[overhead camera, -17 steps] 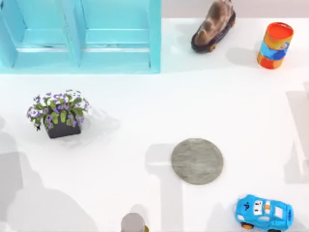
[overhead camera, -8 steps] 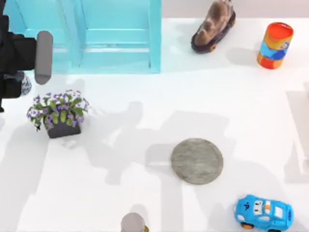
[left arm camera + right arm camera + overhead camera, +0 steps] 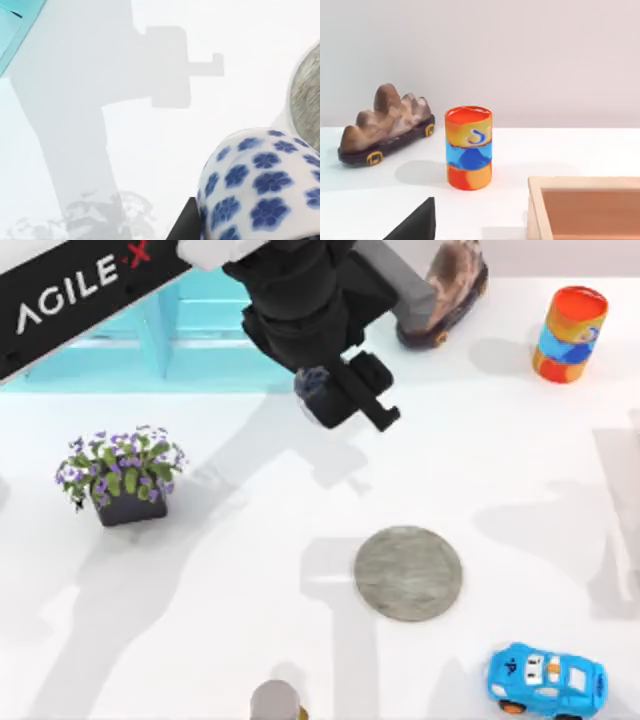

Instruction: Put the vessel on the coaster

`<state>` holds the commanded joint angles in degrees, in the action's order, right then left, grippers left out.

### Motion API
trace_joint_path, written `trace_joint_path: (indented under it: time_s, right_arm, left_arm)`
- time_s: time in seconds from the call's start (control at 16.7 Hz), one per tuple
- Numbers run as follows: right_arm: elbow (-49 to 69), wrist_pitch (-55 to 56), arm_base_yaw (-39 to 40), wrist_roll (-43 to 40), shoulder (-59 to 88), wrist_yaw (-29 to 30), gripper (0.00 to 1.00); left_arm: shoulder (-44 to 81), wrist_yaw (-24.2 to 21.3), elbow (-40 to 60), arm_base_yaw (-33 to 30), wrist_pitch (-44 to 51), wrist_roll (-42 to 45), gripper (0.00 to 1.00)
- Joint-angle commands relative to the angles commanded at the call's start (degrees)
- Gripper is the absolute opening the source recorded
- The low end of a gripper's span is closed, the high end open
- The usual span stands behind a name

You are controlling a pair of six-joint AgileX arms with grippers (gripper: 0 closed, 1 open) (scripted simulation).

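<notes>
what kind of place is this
Likely a rendered tabletop test scene: a plain white table scattered with unrelated props, such as a toy car, a potted plant and a printed can.

A white tabletop. The vessel is white with blue flower prints. The coaster is mottled grey stone. A can is banded orange and blue. A toy car is bright blue. A turquoise cabinet. Purple flowers with green leaves sit in a dark pot. The left hand is black.
</notes>
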<state>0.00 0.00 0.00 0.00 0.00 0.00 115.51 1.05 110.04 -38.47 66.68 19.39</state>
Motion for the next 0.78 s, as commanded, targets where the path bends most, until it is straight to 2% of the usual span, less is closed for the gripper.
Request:
trace_joint_path:
  time_s: [0.18,0.42,0.6,0.78]
  right_arm:
    - [0.0,0.0,0.0,0.0,0.0,0.0,1.0]
    - [0.0,0.0,0.0,0.0,0.0,0.0,1.0]
    - [0.0,0.0,0.0,0.0,0.0,0.0,1.0]
    - [0.0,0.0,0.0,0.0,0.0,0.0,1.0]
  left_arm:
    - [7.15,-2.05,8.88,-7.71,5.46,-22.9,0.0]
    - [16.07,-3.47,18.14,-12.07,12.41,-46.83,0.0]
    - [21.43,-3.14,23.27,-12.33,16.6,-58.87,0.0]
    - [24.92,-2.12,26.74,-11.51,19.05,-65.53,0.0]
